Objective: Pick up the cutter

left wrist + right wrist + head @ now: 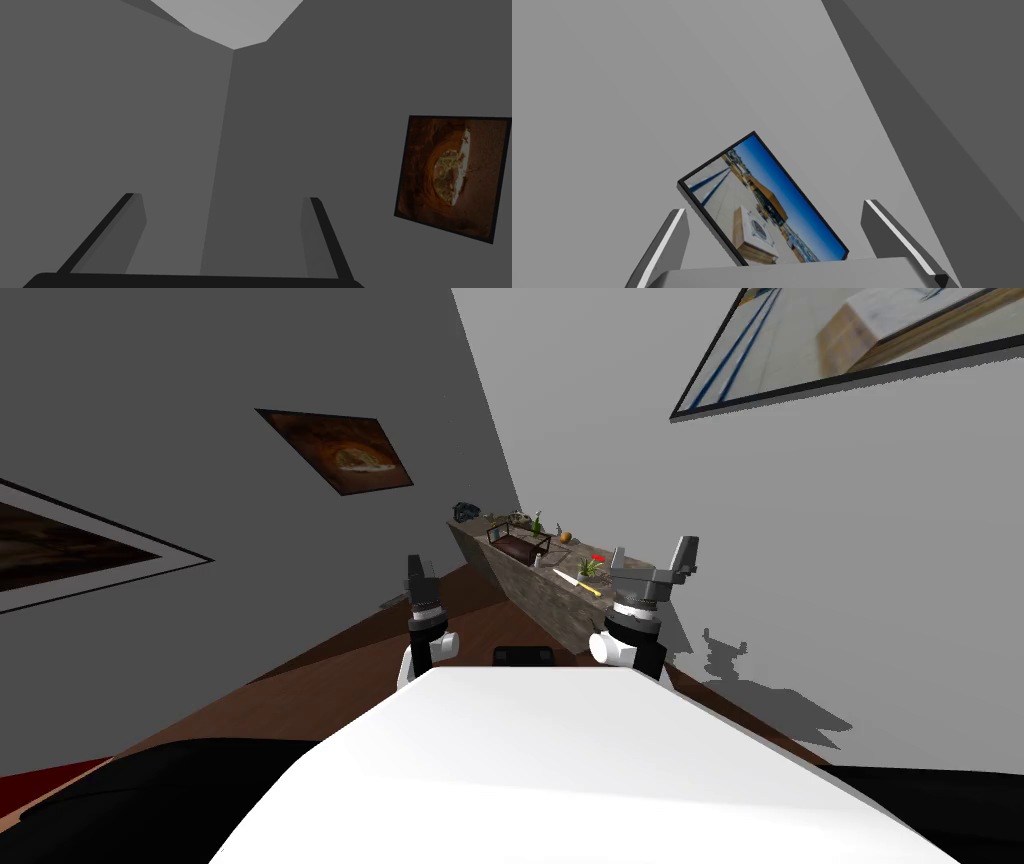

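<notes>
Left gripper and right gripper are raised, fingers spread, holding nothing. Yellow-handled knife lies flat on the counter ahead, beside a small plant. Risks: reach falls short from here, a descent clips the plant, or a flat blade skids.

Had white rounded forearm shells with black joints and black-and-white ringed wrist collars. Ended in dark grey box bodies at left gripper and right gripper. Bore thin flat grey fingers, pale-edged on the right.
</notes>
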You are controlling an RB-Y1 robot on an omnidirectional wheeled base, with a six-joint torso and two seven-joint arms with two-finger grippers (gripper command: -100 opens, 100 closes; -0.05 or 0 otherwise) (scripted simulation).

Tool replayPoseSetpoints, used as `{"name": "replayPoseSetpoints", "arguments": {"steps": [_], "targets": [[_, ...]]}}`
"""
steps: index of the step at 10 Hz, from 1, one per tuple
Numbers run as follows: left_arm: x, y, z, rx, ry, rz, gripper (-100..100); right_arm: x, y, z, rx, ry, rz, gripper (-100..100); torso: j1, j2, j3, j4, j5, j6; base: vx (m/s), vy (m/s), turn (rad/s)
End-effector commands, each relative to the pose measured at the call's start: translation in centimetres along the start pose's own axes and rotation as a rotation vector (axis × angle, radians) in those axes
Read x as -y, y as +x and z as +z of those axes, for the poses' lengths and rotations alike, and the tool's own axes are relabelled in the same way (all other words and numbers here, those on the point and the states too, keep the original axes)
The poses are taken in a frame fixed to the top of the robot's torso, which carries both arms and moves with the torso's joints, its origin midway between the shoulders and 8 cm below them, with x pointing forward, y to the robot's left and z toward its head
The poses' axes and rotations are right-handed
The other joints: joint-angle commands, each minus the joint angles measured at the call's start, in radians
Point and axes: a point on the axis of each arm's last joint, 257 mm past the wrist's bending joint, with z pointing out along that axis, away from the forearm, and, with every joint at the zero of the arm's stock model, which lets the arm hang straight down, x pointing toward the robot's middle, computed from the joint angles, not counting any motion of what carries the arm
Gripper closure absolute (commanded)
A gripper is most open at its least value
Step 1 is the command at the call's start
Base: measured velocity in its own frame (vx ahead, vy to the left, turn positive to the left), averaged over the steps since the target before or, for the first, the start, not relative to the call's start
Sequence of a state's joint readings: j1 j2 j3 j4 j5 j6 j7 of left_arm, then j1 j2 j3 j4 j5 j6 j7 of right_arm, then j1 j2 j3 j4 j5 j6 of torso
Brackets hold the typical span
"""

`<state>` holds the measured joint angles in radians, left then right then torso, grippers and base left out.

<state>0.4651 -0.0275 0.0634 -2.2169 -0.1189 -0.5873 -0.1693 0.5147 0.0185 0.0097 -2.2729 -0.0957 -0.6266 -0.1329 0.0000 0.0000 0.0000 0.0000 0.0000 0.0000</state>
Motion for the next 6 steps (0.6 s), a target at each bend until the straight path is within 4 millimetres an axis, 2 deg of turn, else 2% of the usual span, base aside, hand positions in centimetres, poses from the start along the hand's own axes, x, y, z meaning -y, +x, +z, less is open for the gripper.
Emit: {"name": "replayPoseSetpoints", "arguments": {"steps": [1, 6], "targets": [[0.0, 0.0, 0.0, 0.000, 0.000, 0.000, 0, 0.3, 0.1, -0.3, -0.034, 0.020, -0.015, -100, 0.000, 0.000, 0.000, 0.000, 0.000, 0.000, -0.019, -0.037, -0.002], [0.0, 0.0, 0.0, 0.000, 0.000, 0.000, 0, 2.3, -0.4, -2.2, -0.134, 0.124, -0.080, -100, -0.008, 0.003, 0.002, 0.001, -0.002, 0.000, -0.042, -0.107, 0.012]]}}
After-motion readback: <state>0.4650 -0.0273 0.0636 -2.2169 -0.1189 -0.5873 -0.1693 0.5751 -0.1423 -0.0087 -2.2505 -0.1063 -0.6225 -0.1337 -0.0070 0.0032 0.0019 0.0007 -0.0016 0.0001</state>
